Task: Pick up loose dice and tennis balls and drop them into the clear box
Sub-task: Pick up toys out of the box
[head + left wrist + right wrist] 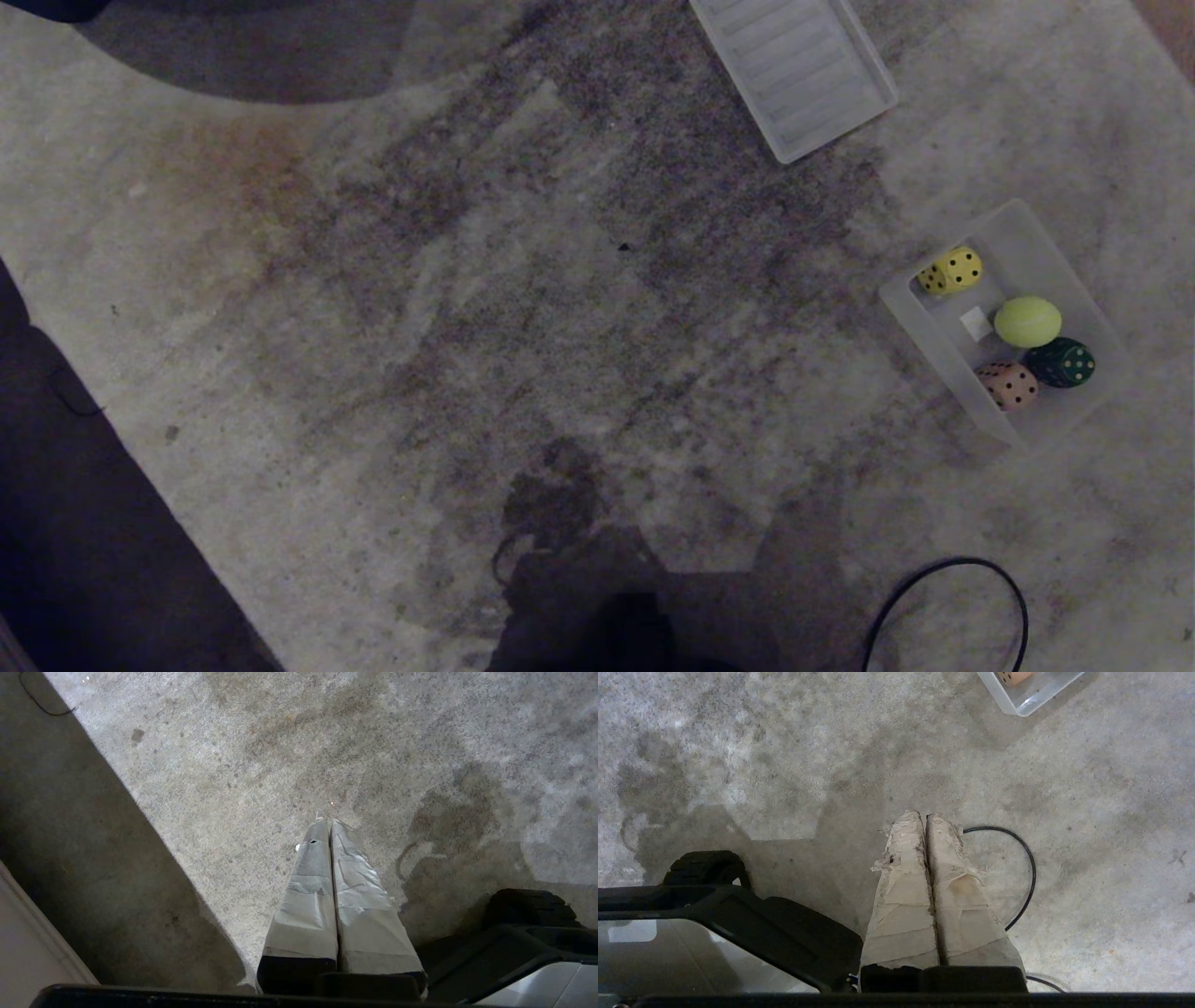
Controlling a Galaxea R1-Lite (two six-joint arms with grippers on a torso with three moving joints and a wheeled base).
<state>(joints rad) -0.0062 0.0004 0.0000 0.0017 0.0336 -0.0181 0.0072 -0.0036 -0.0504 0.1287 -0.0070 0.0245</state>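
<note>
I'm idling with both the left gripper (325,823) and right gripper (923,814) pinched together; reaching blind risks tipping the clear box (938,341).

A pale, mottled carpet (392,308) is spread over most of the floor, marked by dark grey patches and a faint rusty stain. A darker strip of floor (84,523) is seen along its left edge. A black cable (943,583) is looped on the carpet.
</note>
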